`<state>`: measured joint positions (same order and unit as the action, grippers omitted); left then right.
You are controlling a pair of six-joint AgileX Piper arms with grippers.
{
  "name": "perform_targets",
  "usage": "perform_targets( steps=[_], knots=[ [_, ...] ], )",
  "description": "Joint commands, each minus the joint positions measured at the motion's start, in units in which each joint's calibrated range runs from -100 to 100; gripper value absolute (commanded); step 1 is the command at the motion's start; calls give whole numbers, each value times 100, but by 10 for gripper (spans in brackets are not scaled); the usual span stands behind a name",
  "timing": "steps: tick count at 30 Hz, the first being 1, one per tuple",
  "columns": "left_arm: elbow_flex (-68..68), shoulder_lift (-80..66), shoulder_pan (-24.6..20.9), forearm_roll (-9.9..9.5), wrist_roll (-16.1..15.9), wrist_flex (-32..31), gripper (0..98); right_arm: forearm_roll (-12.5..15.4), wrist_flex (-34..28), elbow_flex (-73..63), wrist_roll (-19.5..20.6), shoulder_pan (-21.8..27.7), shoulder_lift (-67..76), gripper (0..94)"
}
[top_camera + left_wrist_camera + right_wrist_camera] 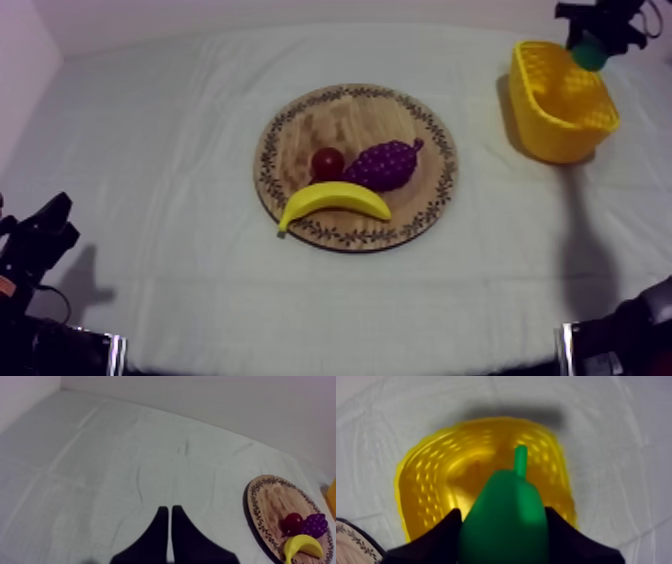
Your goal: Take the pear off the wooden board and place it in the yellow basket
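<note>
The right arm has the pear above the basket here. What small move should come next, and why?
Probably lower slightly and open the fingers. The right gripper is shut on the pear, and the right wrist view shows the open inside of the yellow basket directly beneath it, so a release there should drop the pear in.

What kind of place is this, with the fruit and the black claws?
Probably a robot practice table, not a kitchen: a cloth-covered table, a toy banana on a wooden board, and the right gripper holding a pear over a yellow basket.
</note>
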<state>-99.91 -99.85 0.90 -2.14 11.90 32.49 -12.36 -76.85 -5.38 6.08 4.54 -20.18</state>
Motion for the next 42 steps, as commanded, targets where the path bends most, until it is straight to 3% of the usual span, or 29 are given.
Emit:
perform_targets(
  steps=[1, 10, 15, 20, 27, 35, 42],
  knots=[
    [2, 2, 0, 1, 0, 0, 1, -30, -2, 16, -5, -34, -254, 434],
    [2, 2, 0, 1, 0, 0, 1, 137, -362, -27, -263, -57, -678, 775],
    [2, 2, 0, 1, 0, 0, 1, 151, -348, 38, -302, -47, -463, 823],
    [2, 2, 0, 1, 0, 0, 1, 307, 127, 294, -317, -3, 451, 689],
    [2, 2, 0, 1, 0, 0, 1, 736, 1237, 1383, -343, -48, 2671, 480],
    [2, 2, 0, 1, 0, 0, 1, 813, 2114, 3583, -197, -672, 5494, 276],
    [2, 2, 0, 1, 0, 0, 1, 1165, 2880, 5809, -329, -1117, 7463, 59]
  ],
)
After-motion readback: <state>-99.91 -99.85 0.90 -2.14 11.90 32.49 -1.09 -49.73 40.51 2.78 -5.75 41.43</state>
